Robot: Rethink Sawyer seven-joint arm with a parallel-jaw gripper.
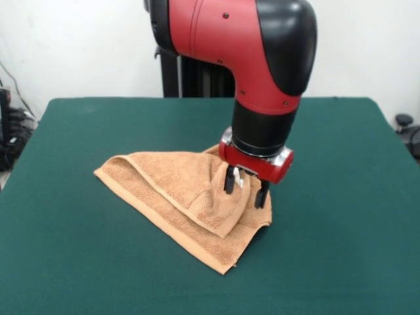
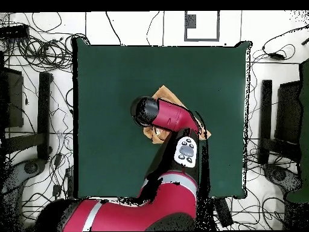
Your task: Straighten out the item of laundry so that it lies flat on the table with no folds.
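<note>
The item of laundry (image 1: pixel 177 190), an orange-tan towel, lies crumpled near the middle of the green table (image 1: pixel 85 262). It forms a rough triangle, with one layer folded over and a ridge rising toward the arm. My gripper (image 1: pixel 246 189) points down over the towel's right part. Its two black fingers (image 1: pixel 229 181) stand apart at the cloth, and the gripper is open. From above, the red arm covers most of the towel (image 2: pixel 166 95) and only its corners stick out. The gripper itself is hidden under the arm in the overhead view.
Green table (image 2: pixel 108 72) surface surrounds the towel on all sides. Cables and black stands (image 2: pixel 45 109) lie on the floor beyond the table's edges.
</note>
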